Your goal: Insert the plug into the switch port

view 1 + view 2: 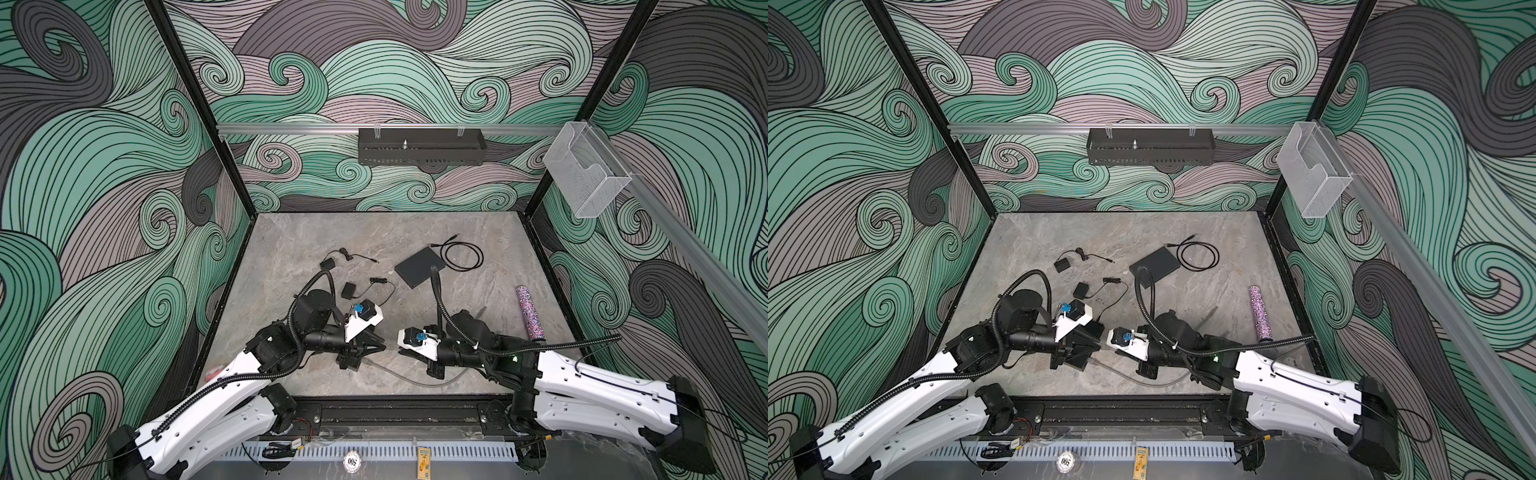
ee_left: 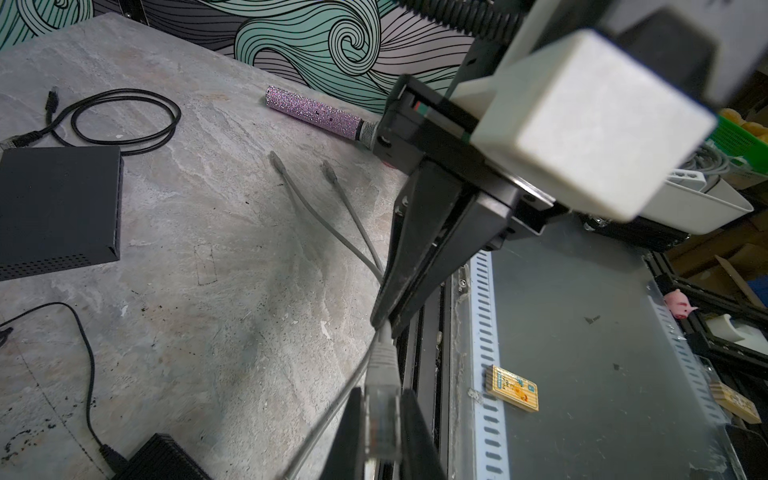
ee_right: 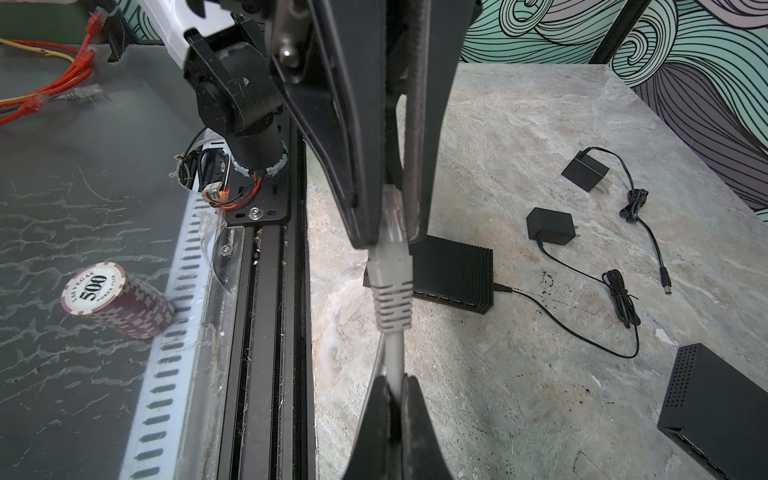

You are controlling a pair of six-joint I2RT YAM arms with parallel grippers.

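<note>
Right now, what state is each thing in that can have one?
left gripper: shut on the plug.
right gripper: shut on the grey cable, behind the plug.
plug: held in the air, not inserted.
switch port: nothing plugged in.
power lead: plugged into the switch at its side.
other adapter lead: unplugged, end lying free.
black cable: coiled loosely beside the dark-grey box.

A grey cable lies across the table (image 3: pixel 498 395) before the switch port (image 3: pixel 444 296). A thin cord (image 3: pixel 621 299), a power adapter (image 3: pixel 550 226) and the flat grey box (image 3: pixel 727 399) bound this approach on one side.
</note>
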